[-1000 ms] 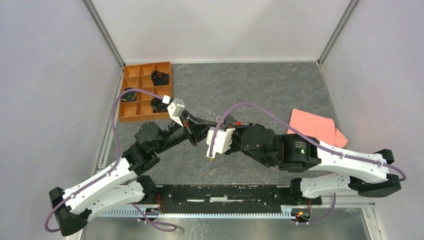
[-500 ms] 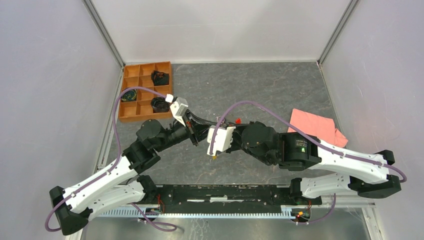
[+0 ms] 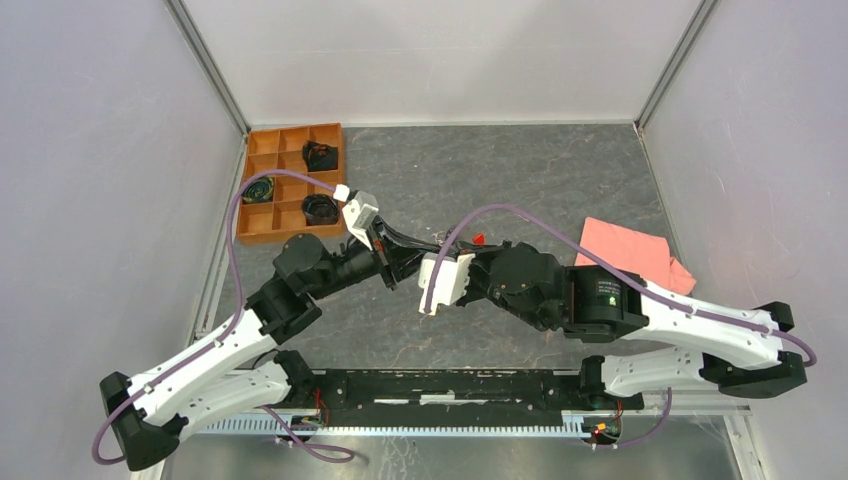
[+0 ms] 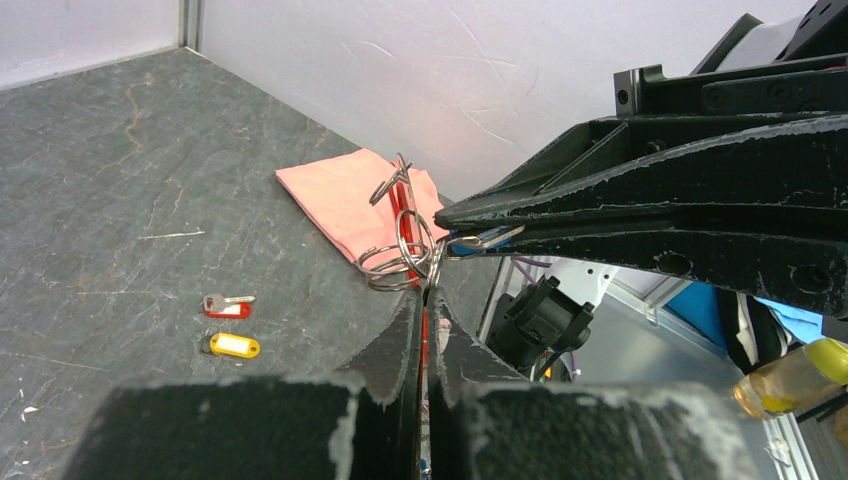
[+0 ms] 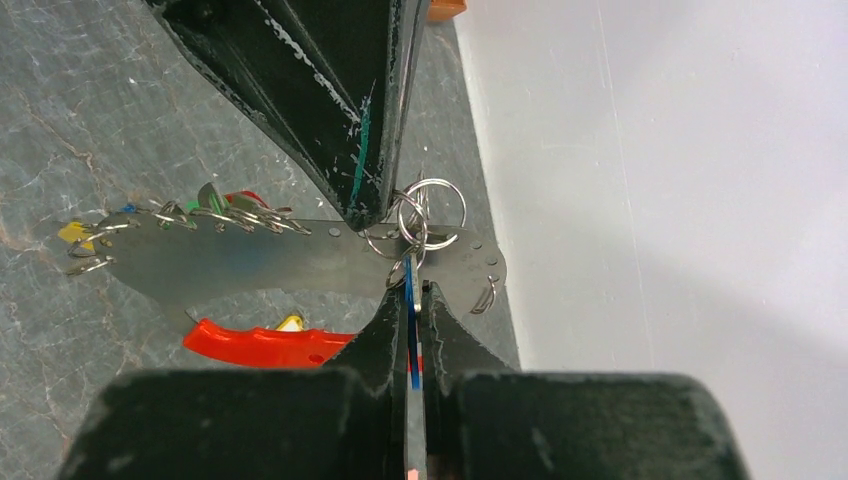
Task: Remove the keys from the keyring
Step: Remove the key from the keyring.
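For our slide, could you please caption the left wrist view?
Left gripper holds keyring; right gripper pinches blue key; two keys on table.

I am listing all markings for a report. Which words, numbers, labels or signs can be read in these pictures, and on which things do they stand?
No text can be read.
Green light on the right arm: any print there is too small to read.
Yellow key and red key: pale inserts in their heads, no writing visible.

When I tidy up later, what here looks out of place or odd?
A red-tagged key and a yellow-tagged key lie loose on the table, away from the keyring; probably removed. Nothing else stands out.
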Available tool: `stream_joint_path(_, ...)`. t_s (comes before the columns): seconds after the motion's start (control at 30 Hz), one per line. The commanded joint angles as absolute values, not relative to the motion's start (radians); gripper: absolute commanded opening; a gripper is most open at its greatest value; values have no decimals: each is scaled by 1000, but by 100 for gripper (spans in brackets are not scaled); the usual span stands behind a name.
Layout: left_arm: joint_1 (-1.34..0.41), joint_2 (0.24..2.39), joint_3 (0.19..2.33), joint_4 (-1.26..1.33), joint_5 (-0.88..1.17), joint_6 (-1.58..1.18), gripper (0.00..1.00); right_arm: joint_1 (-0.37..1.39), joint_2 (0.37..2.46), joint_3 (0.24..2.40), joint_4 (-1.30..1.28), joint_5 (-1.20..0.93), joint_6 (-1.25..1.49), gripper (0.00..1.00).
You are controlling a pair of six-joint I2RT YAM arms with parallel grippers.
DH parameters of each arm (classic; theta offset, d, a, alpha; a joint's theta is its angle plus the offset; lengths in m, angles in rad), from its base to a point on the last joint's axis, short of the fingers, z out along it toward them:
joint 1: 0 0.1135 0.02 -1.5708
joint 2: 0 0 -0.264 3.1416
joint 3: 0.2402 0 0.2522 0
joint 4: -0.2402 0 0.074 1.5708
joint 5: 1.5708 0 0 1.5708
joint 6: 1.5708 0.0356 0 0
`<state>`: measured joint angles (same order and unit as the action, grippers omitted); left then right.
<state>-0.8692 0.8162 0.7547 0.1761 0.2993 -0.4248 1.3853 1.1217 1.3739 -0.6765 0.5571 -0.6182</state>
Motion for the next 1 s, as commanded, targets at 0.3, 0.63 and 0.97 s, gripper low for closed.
stream_joint_path(0.3, -820, 839, 744, 15, 384, -389, 2, 1369, 995, 1305, -337, 675, -727, 0)
stream_joint_path(0.63, -813, 876, 751, 36, 421, -396, 2, 1369, 983, 1288, -268, 667, -747, 0)
stream_joint_path(0.97, -812, 864, 742, 65, 383, -411, 2, 1368, 976, 1270, -247, 582, -678, 0)
